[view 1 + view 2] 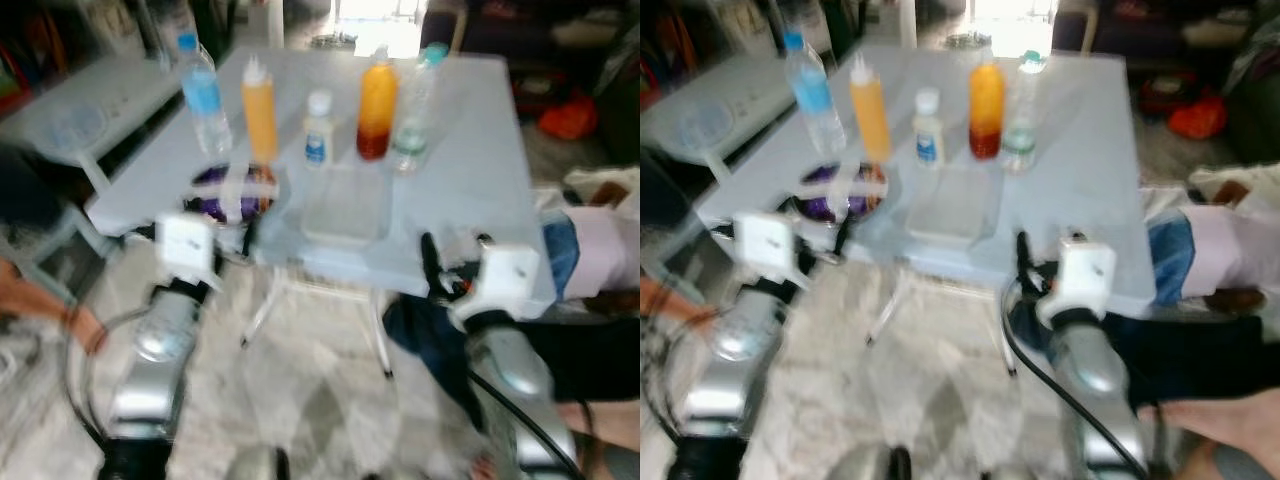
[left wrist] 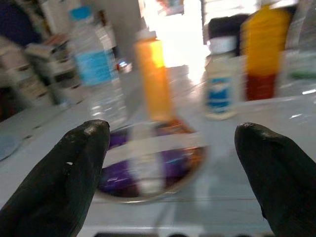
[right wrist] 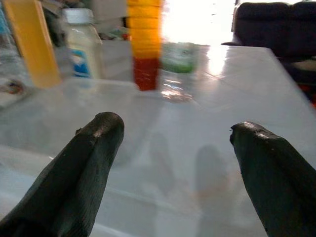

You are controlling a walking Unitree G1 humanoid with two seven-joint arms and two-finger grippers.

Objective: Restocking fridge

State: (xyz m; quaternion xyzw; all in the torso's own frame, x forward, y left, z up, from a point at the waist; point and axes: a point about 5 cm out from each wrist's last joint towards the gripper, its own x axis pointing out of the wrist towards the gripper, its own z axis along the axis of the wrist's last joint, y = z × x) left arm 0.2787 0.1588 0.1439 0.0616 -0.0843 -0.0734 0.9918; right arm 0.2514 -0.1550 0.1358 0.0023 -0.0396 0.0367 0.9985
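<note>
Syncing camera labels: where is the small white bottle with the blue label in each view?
Left eye: small white bottle, middle of the row on the table.
Right eye, left of centre.
Left wrist, beyond the open left gripper, right of the foil-lidded bowl.
Right wrist, upper left, beyond the open right gripper.
Shared landmark: the orange-and-red bottle standing just beside it.

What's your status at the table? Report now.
Left gripper open, facing the covered bowl. Right gripper open, empty, at the table edge. Five bottles standing. Nothing blocking.
</note>
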